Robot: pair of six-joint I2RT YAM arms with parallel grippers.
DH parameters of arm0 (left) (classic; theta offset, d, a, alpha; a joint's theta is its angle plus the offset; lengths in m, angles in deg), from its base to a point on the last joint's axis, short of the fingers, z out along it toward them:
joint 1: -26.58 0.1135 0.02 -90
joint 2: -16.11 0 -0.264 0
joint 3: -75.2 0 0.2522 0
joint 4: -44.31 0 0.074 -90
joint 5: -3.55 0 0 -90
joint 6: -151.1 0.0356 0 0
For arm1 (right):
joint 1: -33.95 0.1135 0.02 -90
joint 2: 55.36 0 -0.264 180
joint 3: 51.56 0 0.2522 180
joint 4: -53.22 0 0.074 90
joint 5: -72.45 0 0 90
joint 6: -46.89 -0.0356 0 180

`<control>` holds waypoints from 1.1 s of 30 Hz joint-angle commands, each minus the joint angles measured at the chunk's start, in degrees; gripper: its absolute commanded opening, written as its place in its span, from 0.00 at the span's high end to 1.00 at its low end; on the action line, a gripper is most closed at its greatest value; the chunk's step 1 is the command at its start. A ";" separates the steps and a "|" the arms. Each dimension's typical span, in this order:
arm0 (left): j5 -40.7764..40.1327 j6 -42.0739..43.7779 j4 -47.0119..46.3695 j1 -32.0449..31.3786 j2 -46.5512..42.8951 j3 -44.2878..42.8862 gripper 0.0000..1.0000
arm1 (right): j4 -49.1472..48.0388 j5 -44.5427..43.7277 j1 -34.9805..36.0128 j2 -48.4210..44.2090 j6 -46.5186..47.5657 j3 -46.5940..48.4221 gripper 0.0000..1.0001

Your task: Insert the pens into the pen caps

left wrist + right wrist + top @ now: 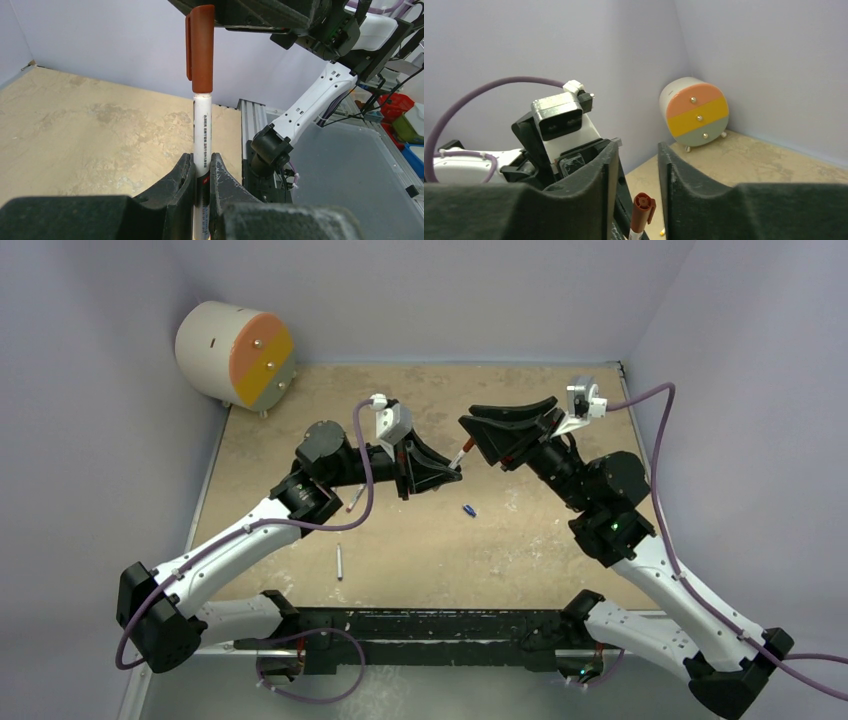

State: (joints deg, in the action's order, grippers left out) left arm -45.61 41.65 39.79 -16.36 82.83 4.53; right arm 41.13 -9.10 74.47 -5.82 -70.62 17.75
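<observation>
My left gripper (452, 476) (202, 161) is shut on a white pen (202, 135), which stands straight out from the jaws. A red-brown pen cap (201, 47) (463, 453) sits on that pen's tip. My right gripper (470, 442) (638, 150) is open around the cap (642, 210), its fingers on either side with gaps and not touching it. A blue cap (469, 509) lies on the table below the grippers. One loose pen (340, 561) lies nearer the front and another (354, 498) shows partly beside the left arm. A tiny yellow cap (662, 231) lies on the table.
A round white drawer unit (236, 353) (696, 112) with orange, yellow and grey fronts stands in the far left corner. Lilac walls close in the table (520, 540) on three sides. A black rail (420, 625) runs along the near edge between the arm bases.
</observation>
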 commanded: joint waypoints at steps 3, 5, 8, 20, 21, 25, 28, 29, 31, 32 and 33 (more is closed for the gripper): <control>0.08 1.43 -2.13 -0.31 -1.41 -3.05 1.00 | -1.28 -0.54 0.24 -0.18 0.11 0.63 0.56; 0.24 1.10 -2.53 -0.30 -1.55 -3.13 1.00 | -1.08 -0.70 0.19 -0.12 0.05 0.38 0.56; 0.38 0.58 -3.25 -0.35 -1.89 -3.14 1.00 | -0.89 -0.75 0.21 -0.10 -0.06 0.35 0.58; 0.32 -0.05 -4.68 -0.30 -2.36 -2.96 1.00 | -1.75 0.33 0.20 1.35 -1.38 -1.31 0.93; 0.19 0.19 -4.61 -0.30 -2.12 -2.90 1.00 | -1.75 0.45 0.24 1.43 -1.43 -1.32 1.00; -0.51 0.55 -5.06 -0.31 -1.41 -2.68 1.00 | -0.99 2.21 0.18 2.28 -1.91 -0.70 1.00; -2.74 0.51 -7.30 -0.31 -1.70 -2.30 1.00 | 2.23 3.17 0.18 3.80 -2.59 -0.60 1.00; -3.27 0.48 -8.39 -0.30 -1.93 -2.25 1.00 | 3.34 3.81 0.24 4.34 -2.74 0.92 1.00; -3.85 0.84 -9.62 -0.31 -2.75 -2.67 1.00 | 6.49 5.26 0.20 5.90 -3.49 2.21 1.00; -3.84 1.43 -9.28 -0.37 -3.01 -3.14 1.00 | 7.78 6.10 0.18 6.73 -3.81 2.65 1.00; -3.93 2.45 -8.14 -0.32 -2.98 -3.98 1.00 | 9.14 7.09 0.20 7.61 -4.26 3.04 1.00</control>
State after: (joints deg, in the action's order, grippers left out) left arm -48.54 41.63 39.70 -16.29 81.89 4.22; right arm 41.68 -7.46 74.36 -1.71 -72.67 18.84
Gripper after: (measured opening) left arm 0.088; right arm 0.125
